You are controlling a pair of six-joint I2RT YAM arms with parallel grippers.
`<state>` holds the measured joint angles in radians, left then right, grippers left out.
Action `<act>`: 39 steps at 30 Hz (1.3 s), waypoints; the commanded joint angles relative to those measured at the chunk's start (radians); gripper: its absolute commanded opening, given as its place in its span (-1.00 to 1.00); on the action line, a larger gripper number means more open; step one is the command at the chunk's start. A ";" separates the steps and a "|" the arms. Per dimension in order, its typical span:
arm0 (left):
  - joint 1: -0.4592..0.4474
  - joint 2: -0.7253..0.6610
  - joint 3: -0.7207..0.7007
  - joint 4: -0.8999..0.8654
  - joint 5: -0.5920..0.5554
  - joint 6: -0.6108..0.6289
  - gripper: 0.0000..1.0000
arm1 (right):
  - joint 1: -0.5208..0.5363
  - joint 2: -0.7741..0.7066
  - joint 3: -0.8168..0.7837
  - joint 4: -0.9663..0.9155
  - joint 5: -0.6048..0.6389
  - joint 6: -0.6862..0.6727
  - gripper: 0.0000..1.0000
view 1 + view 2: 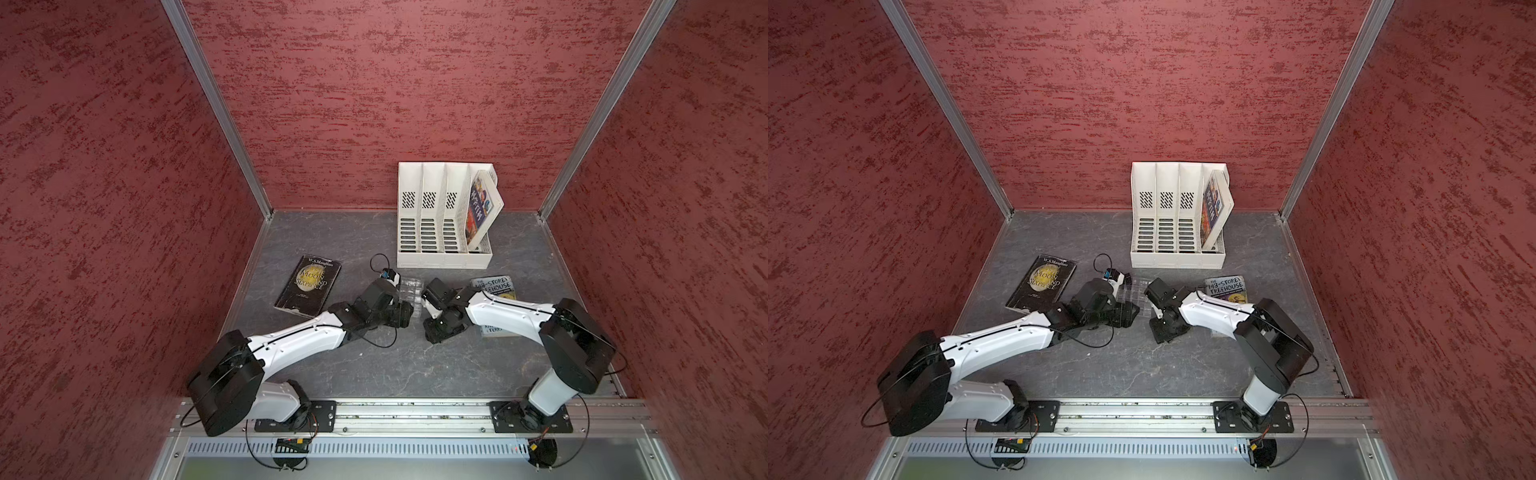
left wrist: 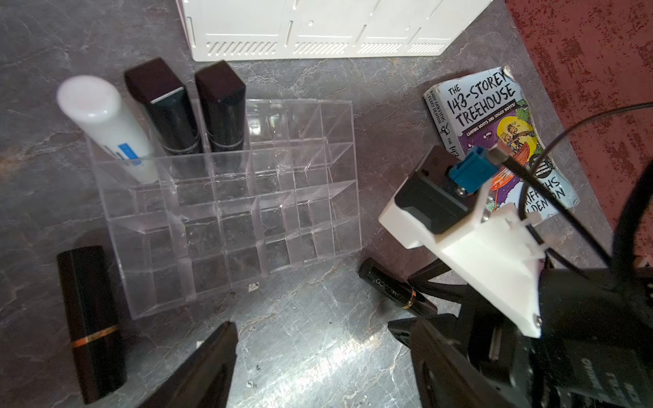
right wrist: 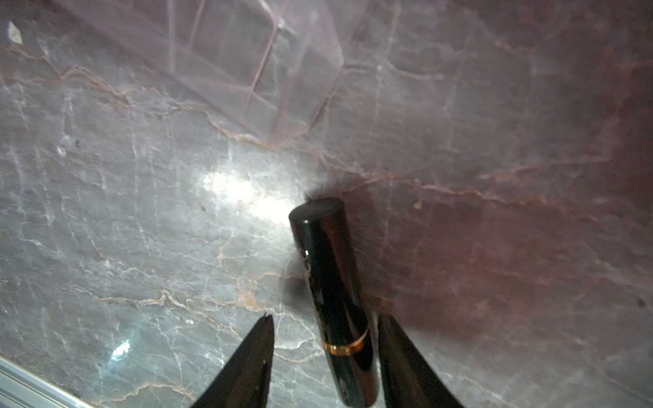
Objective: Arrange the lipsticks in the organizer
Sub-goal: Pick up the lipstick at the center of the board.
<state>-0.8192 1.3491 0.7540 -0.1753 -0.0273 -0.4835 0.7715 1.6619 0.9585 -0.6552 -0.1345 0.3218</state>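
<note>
Now we are straddling a black lipstick [image 3: 332, 282], lying on the table [image 3: 141, 212] near the organizer [image 2: 318, 197], with our right gripper [image 3: 325, 317] spread. Our left gripper [image 2: 314, 328] is hovering spread, empty. In the organizer's edge row three lipsticks [image 2: 166, 109] are standing; another lipstick [image 2: 92, 325] is sitting just beside it.

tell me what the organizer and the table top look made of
The organizer looks like clear hard plastic: glossy cell walls you can see through. The table top looks like grey veined stone or laminate, semi-gloss: pale veins, bright glare.
</note>
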 commanded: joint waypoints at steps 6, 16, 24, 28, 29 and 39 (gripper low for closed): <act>-0.003 0.004 0.031 -0.002 0.003 -0.007 0.59 | 0.012 0.004 -0.008 0.026 0.006 0.037 -0.16; 0.003 -0.030 0.017 -0.021 -0.017 -0.004 0.59 | 0.012 -0.064 -0.034 0.015 -0.025 0.086 -0.12; 0.003 -0.033 0.006 -0.016 -0.017 -0.014 0.59 | 0.022 -0.020 0.016 0.001 0.061 0.105 -0.09; 0.008 -0.038 0.002 -0.017 -0.021 -0.015 0.59 | 0.046 0.023 0.053 0.009 0.097 0.109 -0.09; 0.008 -0.038 0.002 -0.016 -0.021 -0.015 0.59 | 0.049 0.033 0.060 0.015 0.097 0.113 -0.09; 0.019 -0.033 -0.002 -0.006 0.003 -0.030 0.58 | 0.080 0.067 0.067 0.024 0.147 0.129 -0.32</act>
<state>-0.8101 1.3273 0.7612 -0.1864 -0.0322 -0.5014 0.8413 1.7302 1.0183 -0.6369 -0.0319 0.4381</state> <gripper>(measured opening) 0.793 0.347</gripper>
